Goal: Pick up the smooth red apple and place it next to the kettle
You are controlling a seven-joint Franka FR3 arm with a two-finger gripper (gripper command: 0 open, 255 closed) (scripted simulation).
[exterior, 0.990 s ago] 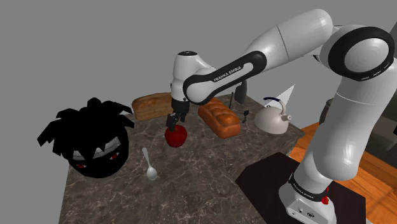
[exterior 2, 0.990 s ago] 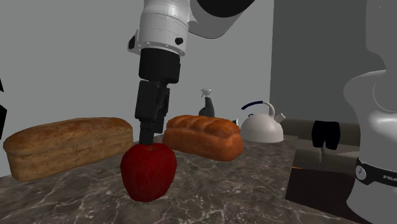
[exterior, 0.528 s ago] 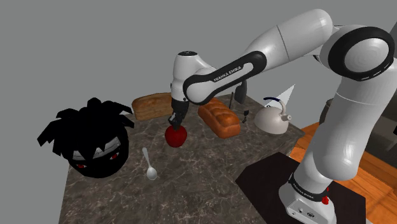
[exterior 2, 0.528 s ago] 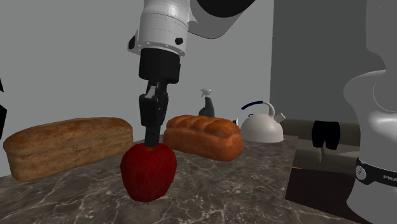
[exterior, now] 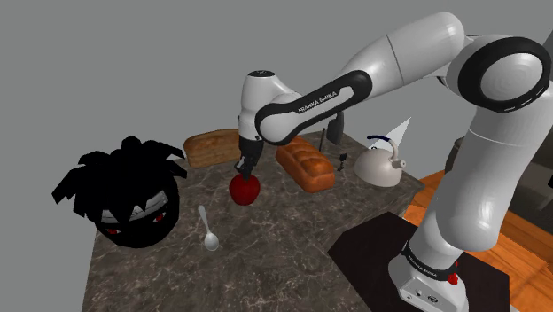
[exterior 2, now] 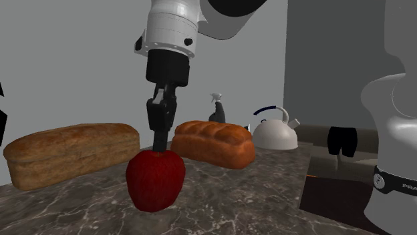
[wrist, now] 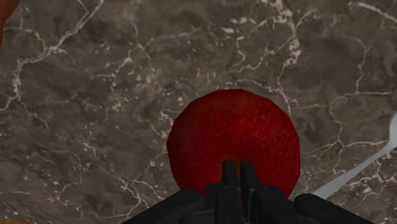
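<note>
The smooth red apple [exterior: 245, 188] [exterior 2: 156, 179] [wrist: 233, 143] rests on the dark marble countertop [exterior: 266, 239], in front of two bread loaves. My black gripper [exterior: 245, 170] [exterior 2: 159, 148] [wrist: 231, 168] comes straight down on the apple's top. Its fingers [wrist: 228, 175] are drawn together to a thin slit and pinch the very top of the apple. The white kettle [exterior: 379, 165] [exterior 2: 274, 133] with a dark handle stands at the far end of the counter, beyond the nearer loaf, toward the shoulder view's right.
A pale loaf [exterior: 211, 146] [exterior 2: 70, 153] and a browner loaf [exterior: 306, 166] [exterior 2: 214, 142] lie just behind the apple. A spoon [exterior: 207, 230] [wrist: 362, 168] lies in front. A black spiky figure [exterior: 124, 191] fills the counter's left end. A spray bottle [exterior 2: 216, 107] stands behind the browner loaf.
The fingers stood apart over the apple a second ago and have closed together on its top. Arm and apple have stayed where they were.
</note>
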